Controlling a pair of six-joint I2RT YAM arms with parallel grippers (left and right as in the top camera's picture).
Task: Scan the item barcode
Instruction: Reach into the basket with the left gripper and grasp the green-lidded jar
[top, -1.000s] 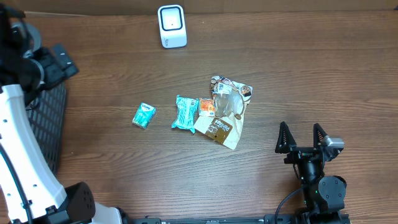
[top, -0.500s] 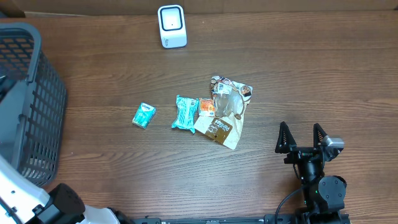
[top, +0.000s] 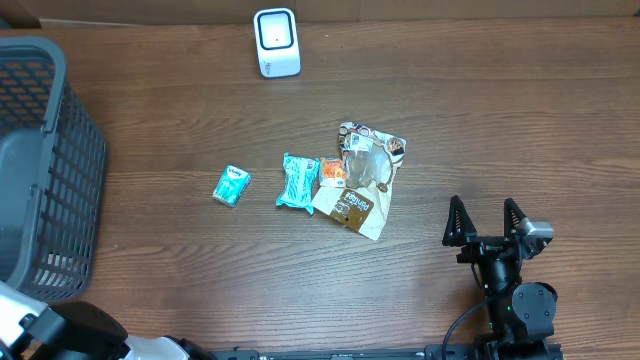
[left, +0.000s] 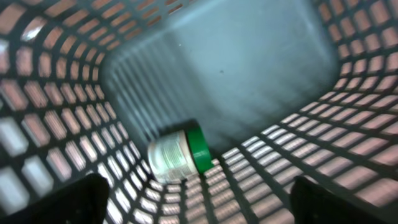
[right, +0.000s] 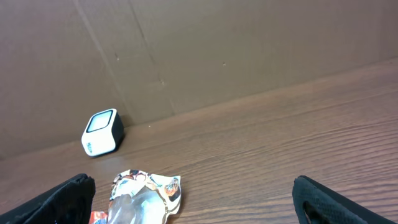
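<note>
Nearest, the right fingers (top: 456, 222) stand spread wide and empty, low over the bench (top: 520, 120). The left fingers (left: 56, 199) are also parted wide with nothing between them, and hang above the open basket (top: 40, 170). Just below them a green-capped bottle (left: 180, 155) lies on its side on the basket floor, cap toward their right finger, long axis running from finger to finger. That one looks like the next item, so I judge the step in hand is reaching down into the basket for it.

Ahead and left of the right fingers lies the cluster. A brown-and-clear bag (top: 363, 180) is closest, its long axis running away from them with a slight lean. An orange sachet (top: 333, 172) touches it, and just beside that is a teal packet (top: 297, 181), lengthways near to far. A small teal packet (top: 231, 186) sits farther left, apart. Farthest, well beyond both pairs of fingers, stands the scanner (top: 277, 42).

The next move calls for lowering the left fingers to grasp the bottle, then turning its barcode face to the scanner. No barcode is legible here.
</note>
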